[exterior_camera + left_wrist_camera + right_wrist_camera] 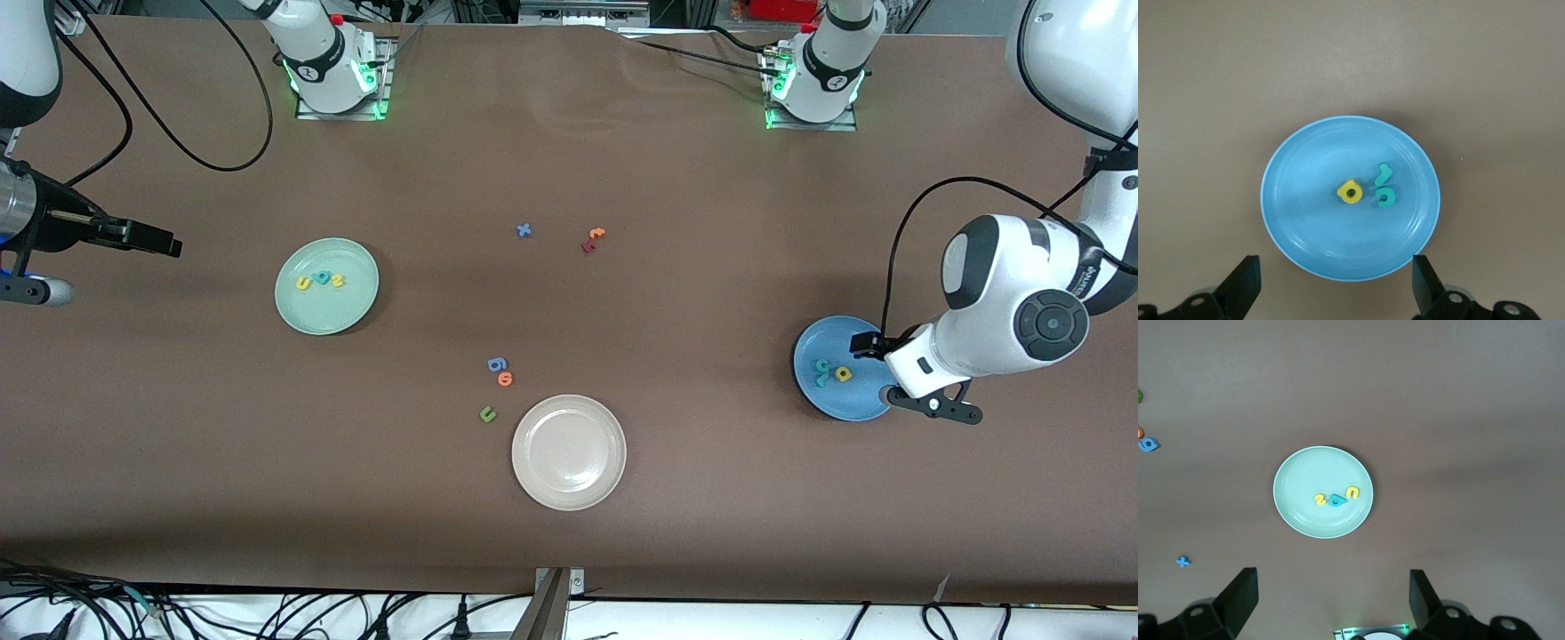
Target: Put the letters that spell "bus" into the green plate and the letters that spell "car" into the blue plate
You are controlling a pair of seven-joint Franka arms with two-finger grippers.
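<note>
Teal b (324,277), yellow u (304,284) and s (338,281) lie in the green plate (298,311); teal c (1384,197), r (1382,175) and yellow a (1351,192) lie in the blue plate (1305,220). Left hand (1335,293) hangs over the blue plate, right hand (1331,603) is raised at its arm's end of the worktop, both wide open and empty.

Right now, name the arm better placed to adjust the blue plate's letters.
Left. The left claw hangs open over the blue plate holding the car letters; the right claw waits at the right arm's end, by the green plate.
</note>
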